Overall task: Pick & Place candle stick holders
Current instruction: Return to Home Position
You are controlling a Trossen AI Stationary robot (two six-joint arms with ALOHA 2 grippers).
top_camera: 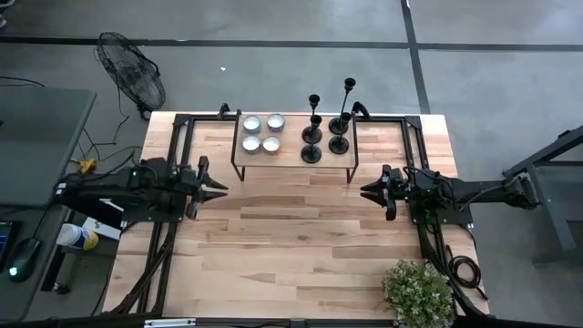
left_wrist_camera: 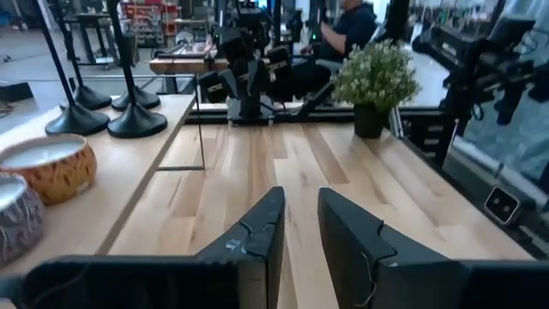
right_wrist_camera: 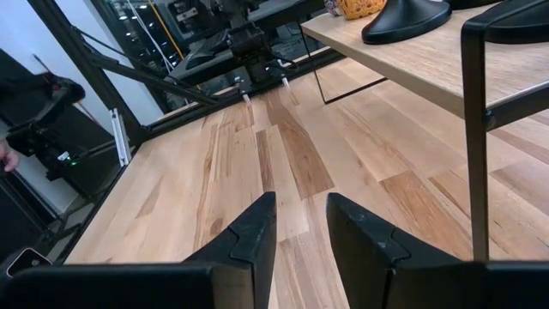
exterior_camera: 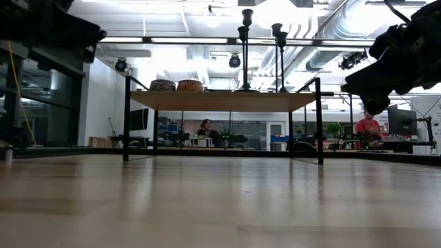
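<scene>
Holders: we count 4 candle stick holders (top_camera: 326,128) upright at the right end of the shelf (top_camera: 291,157), by the far edge of the bench (top_camera: 291,246).
Left gripper (top_camera: 217,189): near the left edge, jaws slightly spread, empty.
Right gripper (top_camera: 369,191): toward the right edge, jaws likewise.
Remaining: we reckon only parking.

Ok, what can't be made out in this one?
Low view: only two of four candles show; the front pair hides the rest.
Left wrist view: the top edge cuts off the candle stick holders' cups.
Right wrist view: only their bases show, likewise cut.
High view: candle patterns too small.
</scene>
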